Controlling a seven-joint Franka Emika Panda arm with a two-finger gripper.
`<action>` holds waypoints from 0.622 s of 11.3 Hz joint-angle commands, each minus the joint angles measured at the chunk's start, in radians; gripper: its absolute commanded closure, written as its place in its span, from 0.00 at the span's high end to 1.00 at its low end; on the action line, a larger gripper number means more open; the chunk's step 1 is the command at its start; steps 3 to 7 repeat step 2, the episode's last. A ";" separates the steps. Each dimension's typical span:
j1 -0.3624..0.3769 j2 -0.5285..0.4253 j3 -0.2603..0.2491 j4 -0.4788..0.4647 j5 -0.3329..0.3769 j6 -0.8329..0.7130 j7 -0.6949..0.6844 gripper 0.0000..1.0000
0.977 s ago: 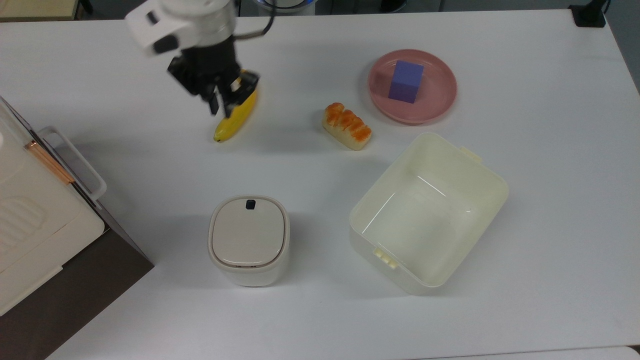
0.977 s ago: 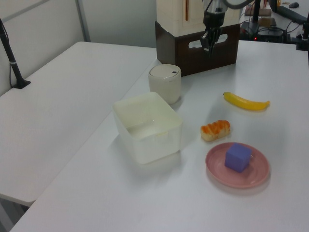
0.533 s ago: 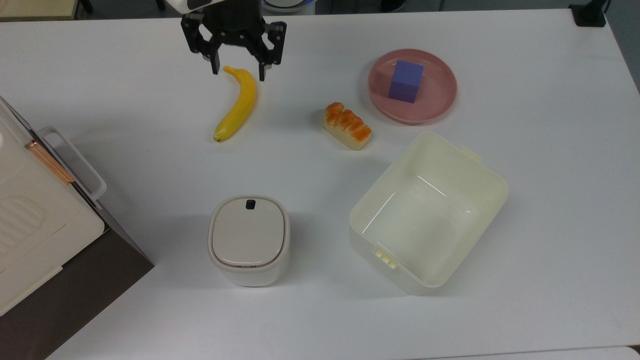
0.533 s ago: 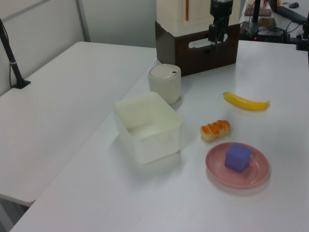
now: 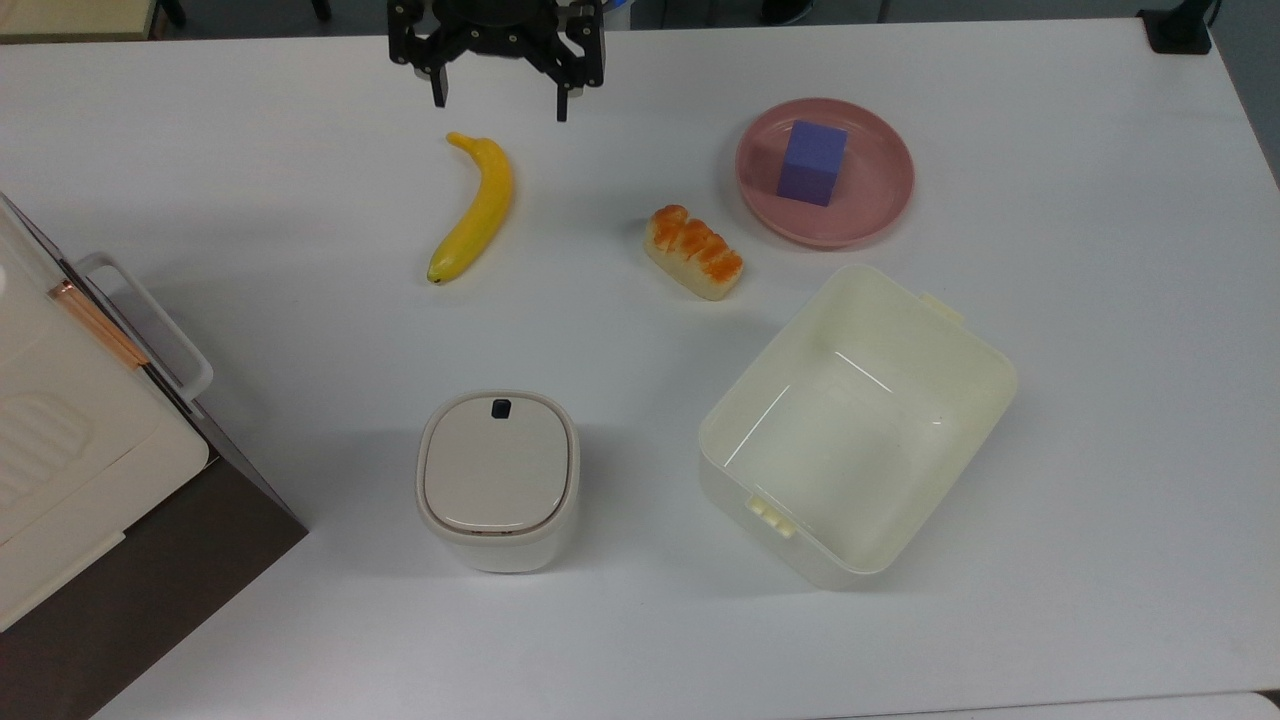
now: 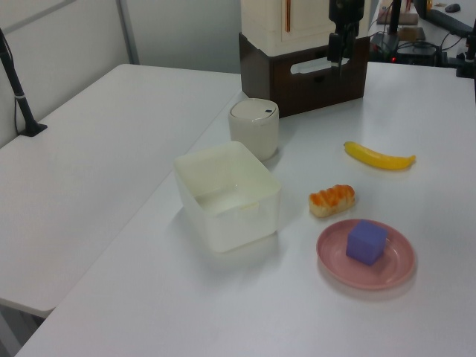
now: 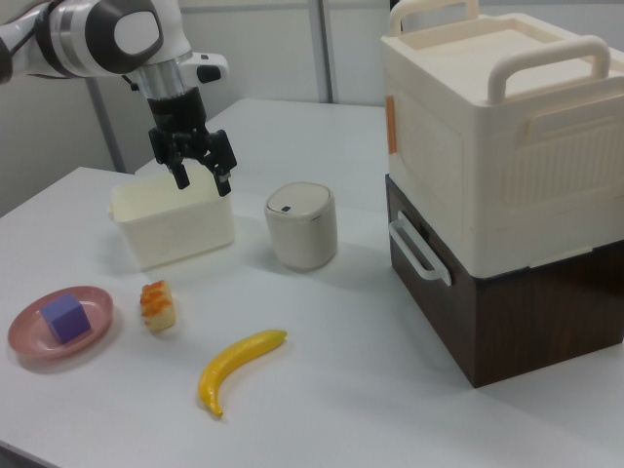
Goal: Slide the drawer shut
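So the drawer (image 7: pixel 429 255) sits in the dark brown cabinet (image 7: pixel 507 312) at the top view's left edge, under a cream storage box (image 7: pixel 497 127). Its front panel looks flush with the cabinet face in the right view, white loop handle (image 5: pixel 150 325) sticking out toward the open surface (image 5: pixel 300 200). I'd guess it's basically shut already.

The gripper (image 5: pixel 497 100) hangs at the top view's upper edge, above the banana (image 5: pixel 475 212), fingers spread wide and holding nothing. The drawer lies well apart from it, toward the top view's lower left, so any push would run along that diagonal into the cabinet.

The right view gives the handle side-on, where the top view gives a foreshortened look from above. In the left view the gripper overlaps the cabinet, which hides the gap.
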 commanded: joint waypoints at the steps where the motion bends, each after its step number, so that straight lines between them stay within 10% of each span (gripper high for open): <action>1: 0.021 -0.019 -0.018 -0.004 0.014 -0.054 -0.024 1.00; 7: 0.020 -0.021 -0.019 -0.004 0.014 -0.054 -0.024 1.00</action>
